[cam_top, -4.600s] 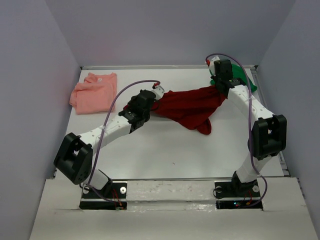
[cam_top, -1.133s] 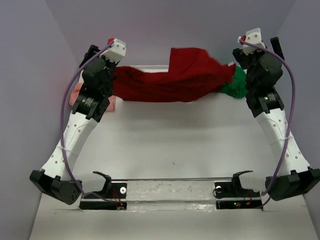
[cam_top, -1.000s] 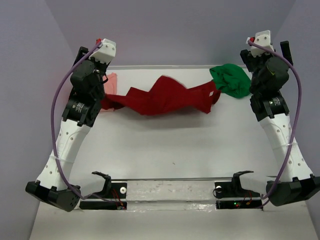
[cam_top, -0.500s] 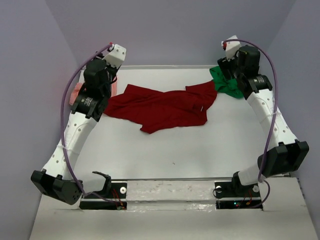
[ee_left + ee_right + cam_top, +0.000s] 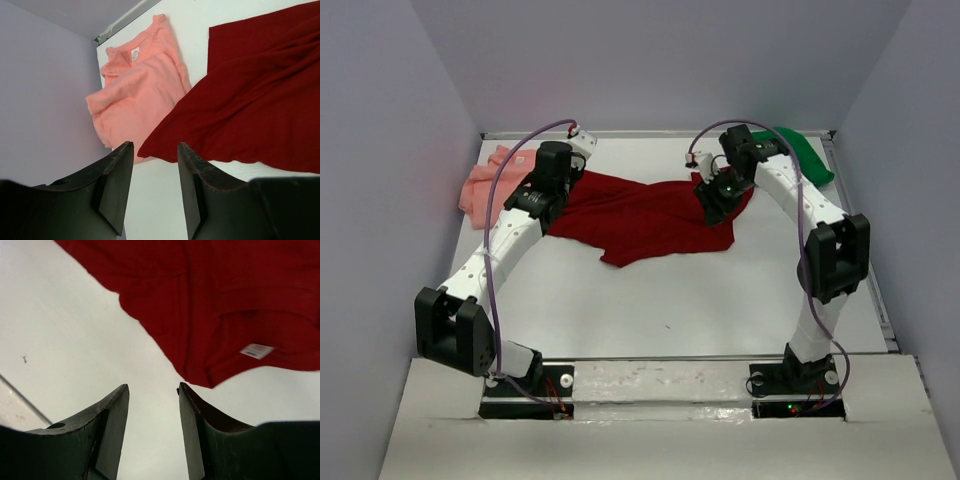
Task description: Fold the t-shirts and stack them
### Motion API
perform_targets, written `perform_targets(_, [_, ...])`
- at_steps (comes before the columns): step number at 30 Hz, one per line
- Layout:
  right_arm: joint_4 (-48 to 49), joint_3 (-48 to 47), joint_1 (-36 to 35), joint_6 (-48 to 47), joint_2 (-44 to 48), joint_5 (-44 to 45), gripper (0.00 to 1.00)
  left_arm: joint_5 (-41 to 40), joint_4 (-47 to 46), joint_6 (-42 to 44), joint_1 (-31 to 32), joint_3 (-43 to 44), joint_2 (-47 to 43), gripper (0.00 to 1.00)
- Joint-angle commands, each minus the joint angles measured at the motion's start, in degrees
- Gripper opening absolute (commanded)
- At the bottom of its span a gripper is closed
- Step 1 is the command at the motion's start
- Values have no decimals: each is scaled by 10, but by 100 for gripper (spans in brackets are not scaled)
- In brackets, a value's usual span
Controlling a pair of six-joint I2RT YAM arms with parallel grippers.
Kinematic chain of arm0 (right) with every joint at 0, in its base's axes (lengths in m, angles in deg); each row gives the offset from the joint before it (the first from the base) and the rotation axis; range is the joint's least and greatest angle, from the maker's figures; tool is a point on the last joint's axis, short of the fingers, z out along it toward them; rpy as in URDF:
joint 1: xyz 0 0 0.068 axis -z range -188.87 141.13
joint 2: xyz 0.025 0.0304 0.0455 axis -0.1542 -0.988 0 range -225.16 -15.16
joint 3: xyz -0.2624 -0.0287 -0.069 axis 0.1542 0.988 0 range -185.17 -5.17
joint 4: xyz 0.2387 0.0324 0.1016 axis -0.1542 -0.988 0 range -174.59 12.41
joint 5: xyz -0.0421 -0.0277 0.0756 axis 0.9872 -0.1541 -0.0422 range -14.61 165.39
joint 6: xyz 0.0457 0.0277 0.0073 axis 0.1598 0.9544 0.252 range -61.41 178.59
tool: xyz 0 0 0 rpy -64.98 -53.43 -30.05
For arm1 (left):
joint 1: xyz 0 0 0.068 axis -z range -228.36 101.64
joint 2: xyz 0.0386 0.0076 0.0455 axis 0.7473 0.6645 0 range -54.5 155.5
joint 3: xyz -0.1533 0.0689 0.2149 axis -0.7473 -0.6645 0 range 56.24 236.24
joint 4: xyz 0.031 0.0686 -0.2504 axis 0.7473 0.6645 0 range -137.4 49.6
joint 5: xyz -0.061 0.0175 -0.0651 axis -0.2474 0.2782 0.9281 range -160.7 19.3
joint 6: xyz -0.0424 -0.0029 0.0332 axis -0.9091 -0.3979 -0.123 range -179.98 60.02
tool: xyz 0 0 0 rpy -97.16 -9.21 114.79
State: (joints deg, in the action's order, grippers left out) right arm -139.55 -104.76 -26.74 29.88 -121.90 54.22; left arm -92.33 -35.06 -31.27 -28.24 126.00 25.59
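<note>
The dark red t-shirt (image 5: 645,215) lies spread and rumpled across the middle of the table. My left gripper (image 5: 563,178) hovers at its left end, open and empty. In the left wrist view, the left gripper (image 5: 155,145) is high above the red t-shirt's (image 5: 250,100) corner, next to the salmon pink t-shirt (image 5: 140,90). My right gripper (image 5: 713,205) is over the shirt's right end. In the right wrist view it (image 5: 152,386) stands open above bare table, near the red hem (image 5: 225,305) with its white label (image 5: 256,350). The green t-shirt (image 5: 802,152) lies bunched at the back right.
The pink t-shirt (image 5: 498,185) lies crumpled at the back left, its edge under the red one's corner. Grey walls close in the white table (image 5: 670,300) on three sides. A metal rail (image 5: 660,133) runs along the far edge.
Both arms have come down from holding the red shirt stretched in the air. The shirt now lies on the table, released. The right gripper moved left over it and its jaws opened.
</note>
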Motion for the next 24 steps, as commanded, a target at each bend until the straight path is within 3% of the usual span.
perform_targets(1, [-75, -33, 0, -17, -49, -54, 49, -13, -13, -18, -2, 4, -10, 52])
perform_targets(7, [-72, 4, -5, -21, -76, -45, 50, -20, -13, -11, -3, 0, -18, 52])
perform_targets(14, [-23, 84, -5, -20, -65, 31, 52, -10, -14, -16, -3, -4, -27, 52])
perform_targets(24, [15, 55, 0, 6, -98, 97, 52, 1, -7, -23, -2, -22, -40, 52])
